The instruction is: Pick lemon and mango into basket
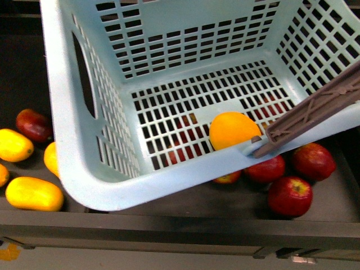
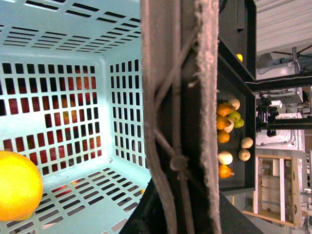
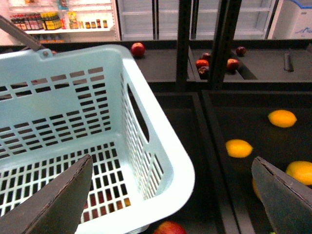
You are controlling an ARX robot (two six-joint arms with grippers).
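Already 1 fruit is in: the lemon (image 1: 233, 129) lies on the floor of the basket (image 1: 140, 191), against its near wall beside the handle (image 1: 315, 107) pivot. The basket sits tilted over the dark shelf (image 1: 185, 202). The likely mango (image 1: 34, 194), elongated and yellow, lies outside near the shelf's front-left corner. The right tool (image 3: 171, 160) is spread wide and empty, just beside the basket's rim. The left wrist view fills with the handle, so I cannot tell the left tool's state. Risks: the tilt could roll the lemon, a reach for the mango could bump the rim, and several similar yellow fruits invite a wrong pick.
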